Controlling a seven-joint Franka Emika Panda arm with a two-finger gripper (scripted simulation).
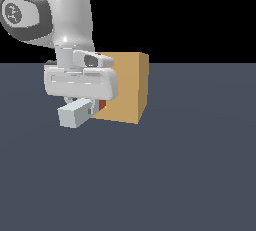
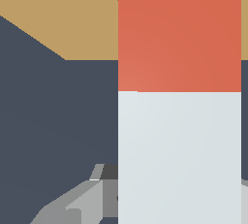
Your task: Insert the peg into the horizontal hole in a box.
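Exterior view | hand (image 1: 86, 106) grasping peg (image 1: 74, 113) | red end seemingly entering box (image 1: 129, 87)

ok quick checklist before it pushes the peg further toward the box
1. Peg held in the gripper: ok, though the fingers are mostly hidden.
2. Red-orange end leads toward the box: ok.
3. Peg off the floor: ok, by the exterior view.
4. Peg lined up with the hole: cannot tell, the hole is hidden in both views.
5. Tip already inside the hole: cannot tell.
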